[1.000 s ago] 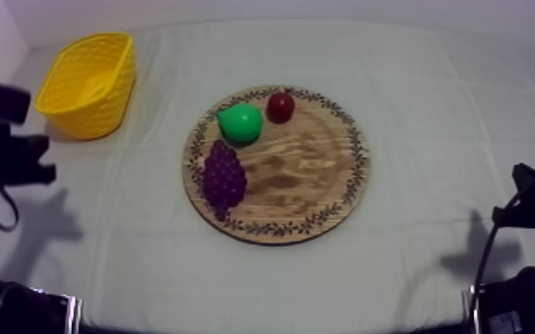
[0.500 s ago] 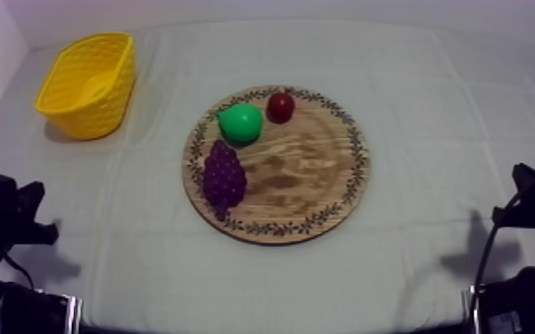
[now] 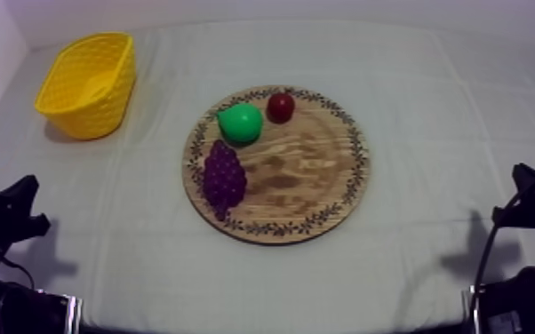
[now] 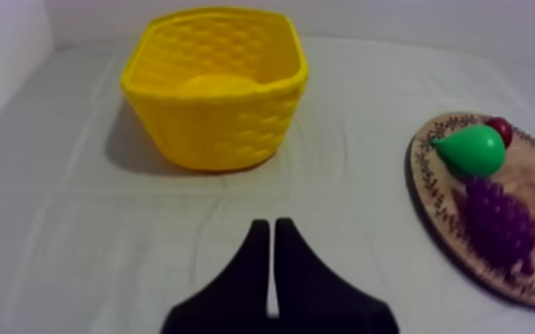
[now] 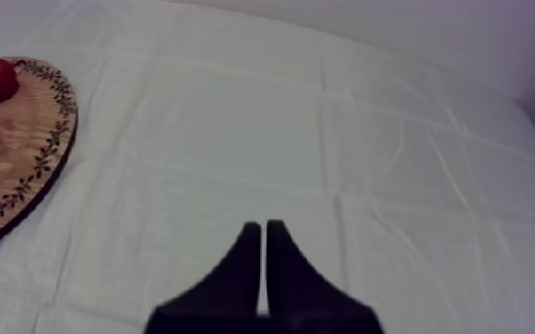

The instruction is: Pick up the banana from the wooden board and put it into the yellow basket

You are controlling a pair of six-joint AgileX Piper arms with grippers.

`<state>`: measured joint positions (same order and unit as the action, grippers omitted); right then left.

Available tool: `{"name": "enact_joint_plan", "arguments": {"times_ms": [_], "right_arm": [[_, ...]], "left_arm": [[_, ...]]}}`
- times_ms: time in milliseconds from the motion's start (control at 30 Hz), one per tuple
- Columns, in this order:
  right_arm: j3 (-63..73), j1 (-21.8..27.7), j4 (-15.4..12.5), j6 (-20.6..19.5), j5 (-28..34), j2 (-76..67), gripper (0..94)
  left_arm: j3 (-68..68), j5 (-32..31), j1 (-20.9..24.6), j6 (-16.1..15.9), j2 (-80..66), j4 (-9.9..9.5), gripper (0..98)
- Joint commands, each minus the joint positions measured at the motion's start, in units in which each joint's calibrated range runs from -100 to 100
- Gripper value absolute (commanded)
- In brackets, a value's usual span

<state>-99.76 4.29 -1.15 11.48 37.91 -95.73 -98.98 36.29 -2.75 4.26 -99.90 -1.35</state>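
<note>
Yellow on yellow makes this hard to read: the yellow basket (image 4: 218, 133) stands near the far left corner of the table (image 3: 413, 89), and on its floor lies a smooth, paler curved shape that I take for the banana (image 4: 211, 85), though I cannot be fully sure, because the colour is almost the same as the basket's. The wooden board (image 3: 307, 169) lies about the middle of the table and no banana is on it. It carries the pear (image 3: 241, 123) and the small red fruit (image 3: 281, 107) near its far rim, close to each other, and the bunch of grapes (image 3: 224, 176) at its left rim, just next to the pear. My left pincer (image 4: 267, 224) is clenched on nothing, its two fingers lying together as a narrow wedge, well above the cloth on the near side of the basket and well apart from it. My right pincer (image 5: 259, 226) is also clenched and empty, over bare cloth to the right of the board. I judge that the placing step is done and the task is at its end. The next move calls for no grasp, only for both arms to rest at the near edge, away from basket and board.
</note>
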Motion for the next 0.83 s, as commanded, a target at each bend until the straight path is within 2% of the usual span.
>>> {"name": "enact_joint_plan", "arguments": {"times_ms": [0,300,800], "right_arm": [[-0.02,0.00,0.01,0.02,0.00,-0.02,0.3],[-0.02,0.00,0.01,0.02,0.00,-0.02,0.3],[-0.02,0.00,0.01,0.02,0.00,-0.02,0.3]], "left_arm": [[-0.36,-2.52,0.00,8.12,-0.07,-0.29,0.1],[-0.78,-3.90,-0.03,6.09,-0.10,-0.61,0.1],[-0.80,-3.96,-0.03,5.88,-0.10,-0.62,0.1]]}}
